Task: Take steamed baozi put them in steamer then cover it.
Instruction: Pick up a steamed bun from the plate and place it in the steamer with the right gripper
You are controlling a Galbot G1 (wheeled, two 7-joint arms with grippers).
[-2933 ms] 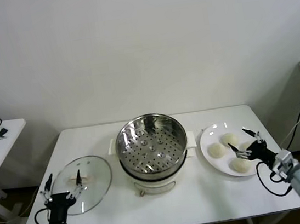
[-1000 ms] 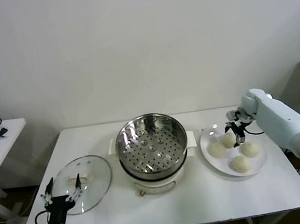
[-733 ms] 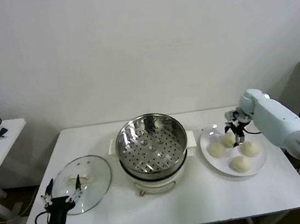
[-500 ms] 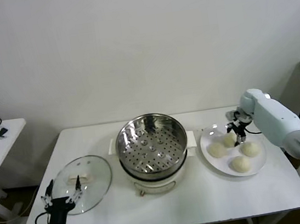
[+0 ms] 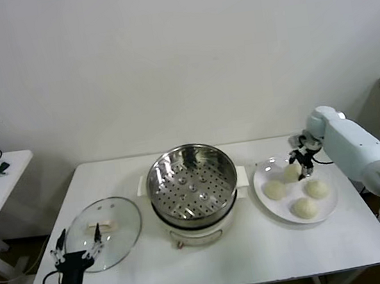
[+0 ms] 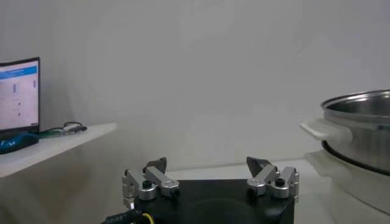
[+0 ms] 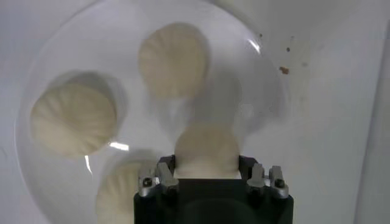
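Baozi (image 7: 206, 152) dome-up, clamped in right gripper (image 7: 207, 173) above plate (image 7: 268, 91)

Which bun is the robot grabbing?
The baozi at the plate's far edge, pinched in the right gripper; the other three lie untouched.

head view: looks forward and down from above at the whole tabletop (image 5: 213, 265), wall behind, taking in steamer (image 5: 192, 184), plate (image 5: 282, 203) and both arms.
left wrist view: set low, near tabletop height, looking level past the left end effector (image 6: 211, 182) toward the steamer's side (image 6: 359, 131).
right wrist view: close, straight down over the right end effector (image 7: 207, 176) onto the plate (image 7: 73, 55).
shared: steamer in head and left wrist views; plate in head and right wrist views.
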